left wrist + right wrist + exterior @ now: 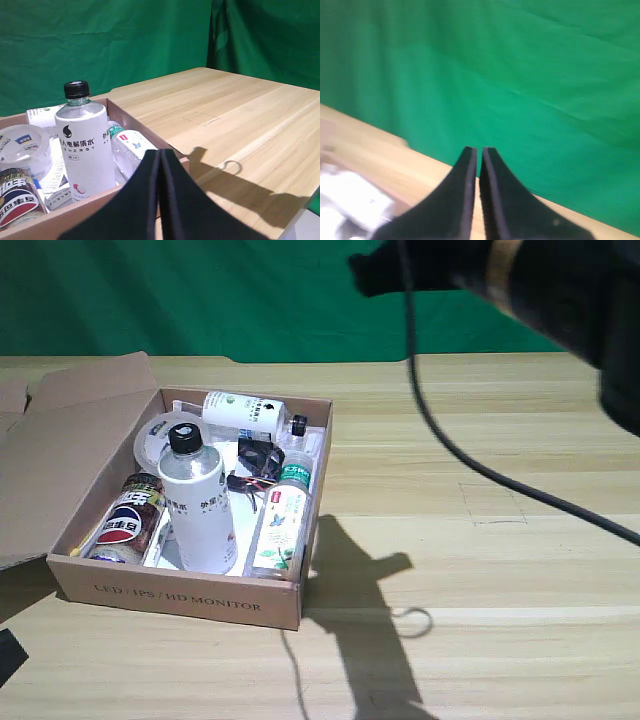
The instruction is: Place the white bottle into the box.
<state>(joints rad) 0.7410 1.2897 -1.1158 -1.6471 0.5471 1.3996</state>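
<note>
Already the white bottle (198, 502) stands upright in the box (180, 597), so lift the clenched, empty hand (479, 155) clear without nudging it

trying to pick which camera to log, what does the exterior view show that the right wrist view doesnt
Only the exterior view: the white bottle standing upright inside the box, a smaller white bottle lying at the box's far end, a clear green-capped bottle, a Pepsi bottle, a tape roll, and the arm's shadow.
Only the right wrist view: the right gripper, shut and empty, against the backdrop.
Both: the green backdrop and the wooden table.
</note>
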